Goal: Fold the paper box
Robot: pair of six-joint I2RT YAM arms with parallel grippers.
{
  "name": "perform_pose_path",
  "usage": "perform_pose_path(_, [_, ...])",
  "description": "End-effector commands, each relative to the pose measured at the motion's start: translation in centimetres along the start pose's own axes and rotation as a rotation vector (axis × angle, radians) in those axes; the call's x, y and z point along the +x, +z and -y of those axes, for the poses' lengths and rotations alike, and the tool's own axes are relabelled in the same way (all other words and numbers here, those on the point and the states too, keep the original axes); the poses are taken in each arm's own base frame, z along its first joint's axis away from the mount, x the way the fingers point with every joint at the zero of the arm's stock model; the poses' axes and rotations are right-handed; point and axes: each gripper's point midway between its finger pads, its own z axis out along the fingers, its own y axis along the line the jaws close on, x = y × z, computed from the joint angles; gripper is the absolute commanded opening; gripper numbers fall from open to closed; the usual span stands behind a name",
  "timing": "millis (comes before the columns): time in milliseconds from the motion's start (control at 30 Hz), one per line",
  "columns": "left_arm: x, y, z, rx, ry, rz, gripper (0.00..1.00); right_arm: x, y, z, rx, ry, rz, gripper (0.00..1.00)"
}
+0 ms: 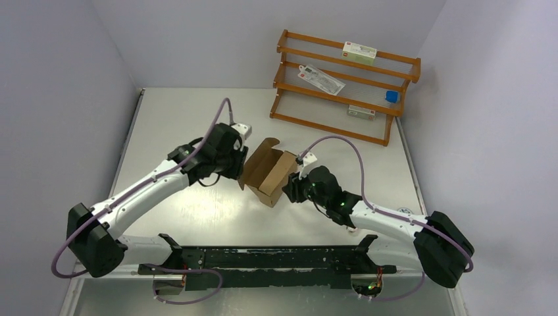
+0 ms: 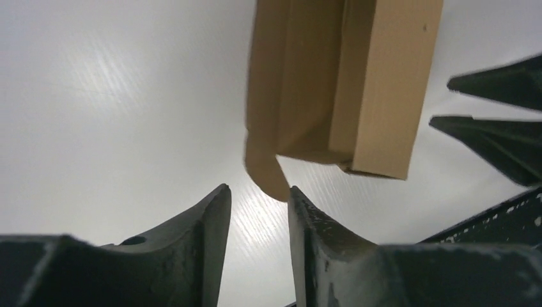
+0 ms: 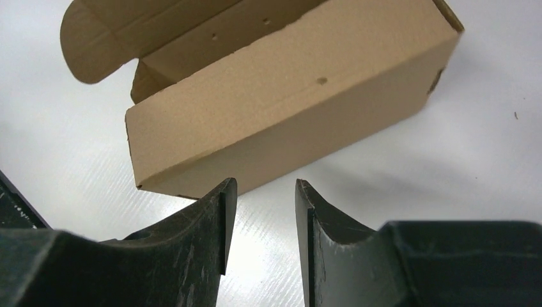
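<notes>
The paper box (image 1: 270,172) is a small brown cardboard carton standing on the table between my two grippers, its lid flap raised toward the back left. My left gripper (image 1: 241,167) is at the box's left side. In the left wrist view (image 2: 258,190) its jaws are open with bare table between them, and the box's rounded flap tab (image 2: 271,179) ends just above the right fingertip. My right gripper (image 1: 290,190) is at the box's near right side. In the right wrist view (image 3: 264,184) it is open and empty, just short of the box's long wall (image 3: 287,109).
A wooden rack (image 1: 342,89) stands at the back right with small printed cartons (image 1: 359,51), a clear packet (image 1: 321,78) and a blue item (image 1: 392,96). A black frame (image 1: 276,260) runs along the near edge. Walls close in left and right.
</notes>
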Motion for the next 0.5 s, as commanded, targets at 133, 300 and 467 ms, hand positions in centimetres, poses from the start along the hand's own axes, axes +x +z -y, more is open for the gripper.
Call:
perform_pose_path(133, [-6.0, -1.4, -6.4, -0.102, -0.175, 0.124, 0.5, -0.2, -0.9, 1.4, 0.065, -0.032, 0.034, 0.43])
perform_pose_path(300, [-2.8, 4.9, -9.7, -0.149, -0.293, -0.086, 0.44, 0.4, -0.4, 2.3, 0.118, -0.027, 0.004, 0.44])
perform_pose_path(467, [-0.1, 8.8, -9.8, -0.143, -0.377, -0.153, 0.41, -0.1, 0.6, 2.0, 0.109, -0.031, -0.017, 0.43])
